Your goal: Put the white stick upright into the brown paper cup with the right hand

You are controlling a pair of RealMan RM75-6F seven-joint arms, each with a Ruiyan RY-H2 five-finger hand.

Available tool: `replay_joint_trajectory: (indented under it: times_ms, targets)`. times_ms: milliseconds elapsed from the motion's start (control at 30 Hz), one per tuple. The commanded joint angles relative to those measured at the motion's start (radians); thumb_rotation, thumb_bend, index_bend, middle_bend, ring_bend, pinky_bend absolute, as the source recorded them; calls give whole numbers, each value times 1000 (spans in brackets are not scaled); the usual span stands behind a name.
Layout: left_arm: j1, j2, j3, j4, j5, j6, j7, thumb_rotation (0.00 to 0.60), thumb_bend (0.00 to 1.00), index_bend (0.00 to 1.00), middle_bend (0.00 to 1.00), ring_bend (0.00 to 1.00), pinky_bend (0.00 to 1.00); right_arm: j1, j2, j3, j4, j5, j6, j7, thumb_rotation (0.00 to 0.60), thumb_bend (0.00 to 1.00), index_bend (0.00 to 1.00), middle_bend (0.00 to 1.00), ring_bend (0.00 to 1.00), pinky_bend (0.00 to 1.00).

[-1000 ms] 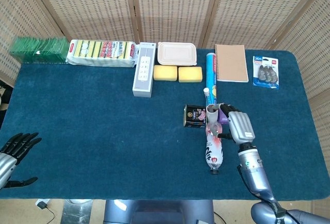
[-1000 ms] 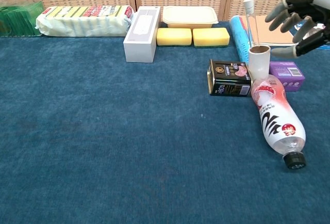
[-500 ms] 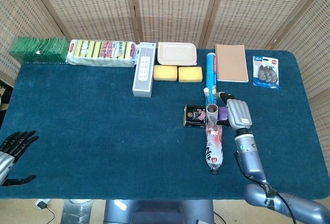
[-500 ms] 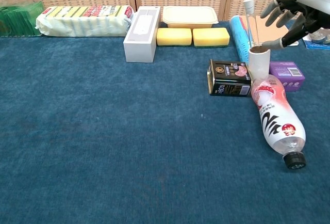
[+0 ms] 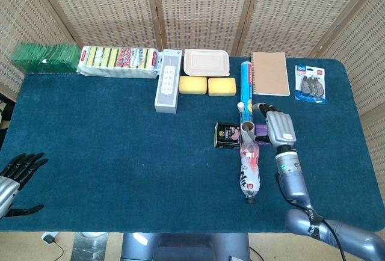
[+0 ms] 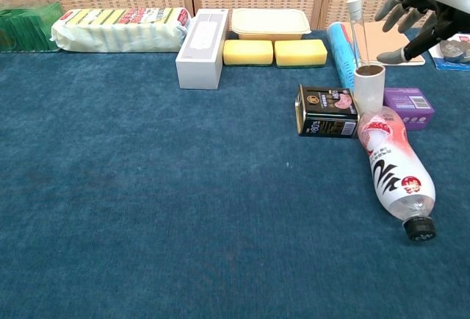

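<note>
The white stick (image 6: 358,32) stands upright in the paper cup (image 6: 369,87), which looks pale outside and brown inside; in the head view the stick (image 5: 242,113) rises from the cup (image 5: 247,131). My right hand (image 6: 421,12) hovers to the right of the stick, fingers spread, holding nothing and apart from it. From the head view that right hand (image 5: 278,127) sits just right of the cup. My left hand (image 5: 17,177) rests open at the table's near left edge.
A black tin (image 6: 326,112) touches the cup's left side, a purple box (image 6: 408,107) lies to its right, and a toppled bottle (image 6: 393,169) lies in front. A blue tube (image 6: 340,47), notebook (image 5: 269,73), sponges (image 6: 275,51) and lidded container (image 6: 269,22) line the back.
My right hand has moved forward at about the same height, to beside the stick, which stays standing in the cup. The left hand stayed still.
</note>
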Motion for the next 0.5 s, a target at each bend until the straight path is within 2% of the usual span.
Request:
replay_joint_trajectory:
  times_ms: [33,500]
  targets:
    - [1,0,-1,1,-2,1,-2,552,84,38,39,0,0,6,-12,0,3,6,11,-9,542,265,259,316,293,360]
    - [5,0,-2,13,0,15,-21,549,84,37,39,0,0,46,-64,-6,35,41,18,-48,540,265,259,337,298,359]
